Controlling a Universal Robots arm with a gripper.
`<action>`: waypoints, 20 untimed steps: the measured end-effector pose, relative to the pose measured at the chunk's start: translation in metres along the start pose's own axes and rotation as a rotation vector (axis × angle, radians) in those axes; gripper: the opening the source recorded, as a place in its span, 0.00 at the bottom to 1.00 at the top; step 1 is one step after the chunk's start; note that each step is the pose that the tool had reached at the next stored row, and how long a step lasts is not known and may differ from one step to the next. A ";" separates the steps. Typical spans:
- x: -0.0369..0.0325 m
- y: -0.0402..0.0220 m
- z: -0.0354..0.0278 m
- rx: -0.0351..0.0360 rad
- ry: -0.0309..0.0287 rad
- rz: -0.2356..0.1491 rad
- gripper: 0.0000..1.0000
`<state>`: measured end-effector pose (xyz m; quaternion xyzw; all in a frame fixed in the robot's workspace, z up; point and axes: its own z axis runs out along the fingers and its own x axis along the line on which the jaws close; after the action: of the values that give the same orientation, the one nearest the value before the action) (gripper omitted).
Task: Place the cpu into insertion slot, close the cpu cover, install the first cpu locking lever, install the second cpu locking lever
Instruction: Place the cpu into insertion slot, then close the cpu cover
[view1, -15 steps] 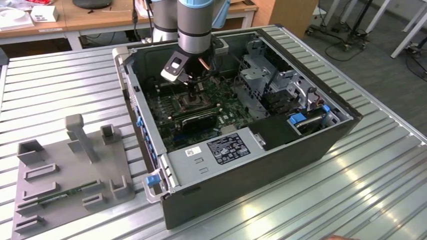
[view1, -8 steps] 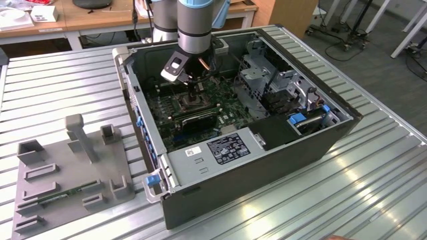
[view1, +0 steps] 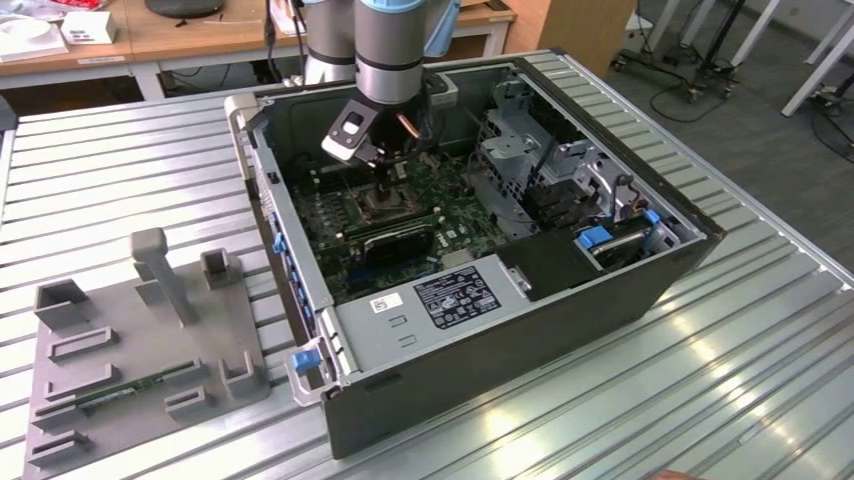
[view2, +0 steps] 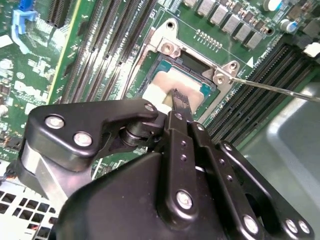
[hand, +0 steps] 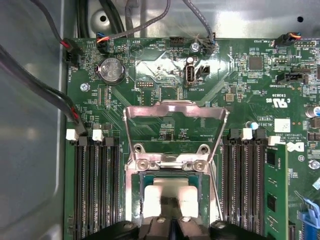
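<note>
The arm (view1: 391, 50) comes down steeply from the top of the exterior view into an open computer case (view1: 534, 340). Its wrist points almost straight down at the motherboard (view1: 461, 235). The gripper (view1: 388, 195) hangs low over the insertion slot (view2: 167, 47). In the second wrist view the black fingers (view2: 180, 97) are drawn narrow, almost together, and their tips sit at the middle of the cpu's top face. They pinch nothing there.

The cpu (view2: 167, 80) lies flat inside the insertion slot, pale top upward, within the silvery rim. The cpu cover (hand: 175, 110) is swung open: in the first wrist view it stands up from its hinge at the slot's edge, and green board shows through its square cut-out. A thin metal lever (view2: 272, 90) reaches out from one corner of the slot, across the long black memory slots (hand: 97, 190) beside it. These slots flank the insertion slot on both sides, and a round coin battery (hand: 112, 70) sits on the board beyond the cover.

The case lies on its side on a surface (view1: 667, 400) of ribbed metal slats. On the exterior view's left, a grey fixture tray (view1: 134, 340) rests on the same surface, with a green memory stick (view1: 134, 385) lying in it. Behind stand wooden desks (view1: 200, 40), and on the exterior view's right is grey floor (view1: 747, 100).
</note>
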<state>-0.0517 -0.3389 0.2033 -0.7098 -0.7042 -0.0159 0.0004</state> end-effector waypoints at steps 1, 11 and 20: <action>0.0000 0.0000 -0.0016 -0.0001 0.0002 0.000 0.11; 0.0005 0.0005 -0.0210 0.0001 -0.0001 0.000 0.11; 0.0005 0.0005 -0.0252 0.0002 0.0018 0.000 0.11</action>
<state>-0.0518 -0.3390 0.2285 -0.7098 -0.7042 -0.0165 0.0011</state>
